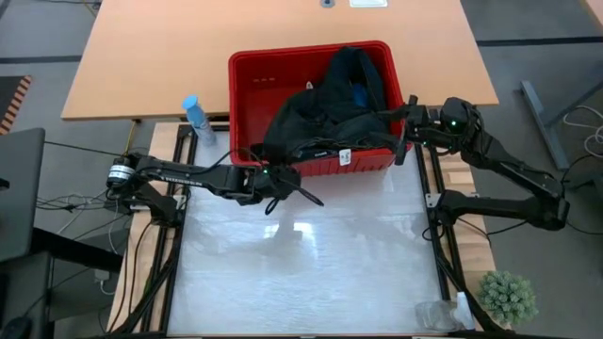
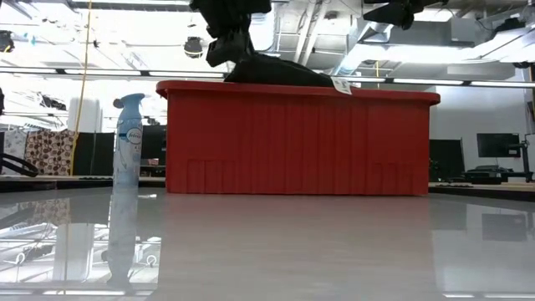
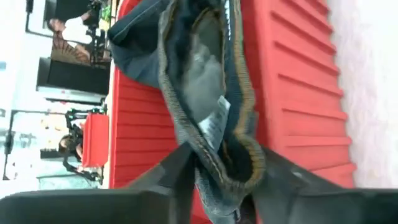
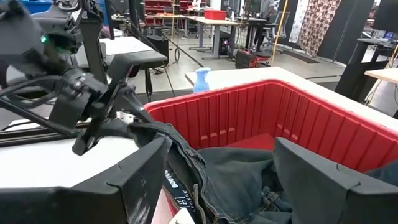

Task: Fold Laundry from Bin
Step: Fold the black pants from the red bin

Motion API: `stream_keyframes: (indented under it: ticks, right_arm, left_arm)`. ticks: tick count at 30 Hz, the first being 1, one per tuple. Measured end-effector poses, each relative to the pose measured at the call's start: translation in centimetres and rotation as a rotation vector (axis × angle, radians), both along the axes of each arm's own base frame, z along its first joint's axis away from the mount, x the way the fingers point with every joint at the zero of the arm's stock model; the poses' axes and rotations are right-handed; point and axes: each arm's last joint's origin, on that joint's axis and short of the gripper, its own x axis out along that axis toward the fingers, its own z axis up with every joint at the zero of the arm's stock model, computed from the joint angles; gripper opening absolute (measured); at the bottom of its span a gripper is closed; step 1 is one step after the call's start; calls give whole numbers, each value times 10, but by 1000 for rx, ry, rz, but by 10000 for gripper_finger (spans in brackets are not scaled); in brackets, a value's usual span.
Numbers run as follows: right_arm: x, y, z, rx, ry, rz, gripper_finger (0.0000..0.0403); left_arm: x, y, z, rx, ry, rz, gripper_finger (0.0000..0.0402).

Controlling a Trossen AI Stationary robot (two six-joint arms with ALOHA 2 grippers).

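The red bin (image 1: 254, 85) stands at the table's far middle, and dark laundry (image 1: 330, 108) is heaped in it and spills over its near rim. A bit of blue cloth (image 1: 359, 92) peeks out of the heap. My left gripper (image 3: 230, 180) is at the bin's near wall (image 1: 283, 177), shut on a dark denim garment (image 3: 199, 74) that hangs over the rim. My right gripper (image 4: 233, 186) hovers open above the bin's right end (image 1: 407, 122), with nothing between its fingers. My left gripper pinches the garment's waistband (image 3: 233, 158), near its white label, between its two fingers (image 3: 177, 171). The fingers come almost level from the table's left and near side, tipped slightly down. The waistband hangs over the bin's near rim, and the rest of the garment lies in the bin.
A pale blue spray bottle (image 1: 196, 118) (image 2: 127, 138) stands left of the bin. A small green plant (image 1: 509, 297) and a clear plastic piece (image 1: 438, 315) sit at the near right corner. The white table surface (image 1: 301, 273) lies in front of the bin.
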Motion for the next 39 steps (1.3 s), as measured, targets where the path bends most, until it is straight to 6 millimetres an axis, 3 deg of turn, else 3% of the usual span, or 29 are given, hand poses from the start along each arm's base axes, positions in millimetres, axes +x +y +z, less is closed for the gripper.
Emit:
stream_keyframes:
  ticks: [3, 5, 14, 18, 28, 39]
  right_arm:
    - [0, 0, -2, 11, 18, 0, 316]
    - [1, -1, -6, 31, 50, -1, 316]
    - [18, -10, -24, 28, 200, 20, 315]
    - [27, -14, -31, 5, 254, 32, 315]
    - [33, -17, -53, -148, 536, -30, 315]
    - [42, -34, -76, -88, 718, -106, 315]
  left_arm:
    - [0, 4, 0, 8, 18, 3, 34]
    - [1, 5, 5, 24, 32, -6, 13]
    - [4, 18, 63, 94, -64, 26, 3]
    - [2, 31, 78, 115, -83, 60, 3]
    - [-1, 56, 82, 121, -70, 109, 3]
    - [-2, 63, 82, 125, -55, 111, 3]
